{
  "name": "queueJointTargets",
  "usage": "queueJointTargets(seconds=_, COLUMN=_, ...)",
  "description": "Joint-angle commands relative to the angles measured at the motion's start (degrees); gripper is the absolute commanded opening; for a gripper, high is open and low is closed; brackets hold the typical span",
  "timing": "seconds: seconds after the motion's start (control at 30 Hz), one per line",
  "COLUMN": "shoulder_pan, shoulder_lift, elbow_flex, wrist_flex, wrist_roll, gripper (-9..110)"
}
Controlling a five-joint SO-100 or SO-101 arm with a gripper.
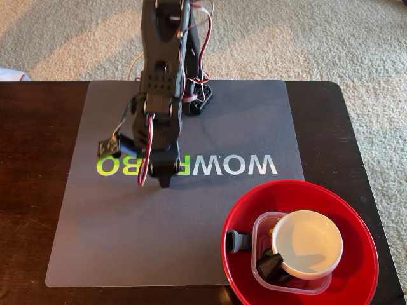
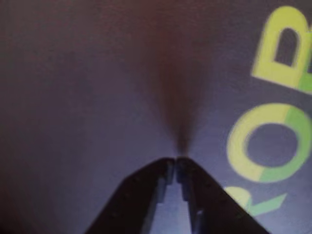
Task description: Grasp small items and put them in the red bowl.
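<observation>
Two fingertips of the gripper point(image 2: 175, 165) were pressed together, empty, above the mat point(image 1: 127, 241); the tub point(image 1: 264, 229) was seen inside the red bowl point(image 1: 356, 279).

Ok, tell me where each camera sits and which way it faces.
Fixed view: above the table's front edge, looking down at the grey mat and the red bowl, facing the arm's base; only part of the arm shows.
Wrist view: on the arm, pointing down at the mat from close up; only the closed fingers show.
Shared: the fingers and the mat's yellow-green lettering.
</observation>
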Motion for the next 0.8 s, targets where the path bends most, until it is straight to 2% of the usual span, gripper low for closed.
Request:
queueJointTargets(seconds=0.0, shoulder_pan=-1.6, shoulder_lift=24.9, elbow_flex=14.1, wrist_flex=-4.9, wrist_roll=4.5, gripper=0)
queueJointTargets(seconds=0.17, shoulder_pan=-1.8, shoulder_lift=21.9, elbow_flex=12.0, wrist_flex=-3.1, wrist_roll=4.4, gripper=0)
queueJointTargets(seconds=0.27, shoulder_pan=-2.1, shoulder_lift=35.1, elbow_flex=18.5, wrist_flex=-2.1, wrist_roll=4.3, gripper=0)
queueJointTargets(seconds=0.4, shoulder_pan=-2.0, shoulder_lift=55.5, elbow_flex=25.4, wrist_flex=5.5, wrist_roll=4.0, gripper=0)
queueJointTargets(seconds=0.77, shoulder_pan=-0.1, shoulder_lift=73.5, elbow_flex=30.9, wrist_flex=14.7, wrist_roll=5.6, gripper=0)
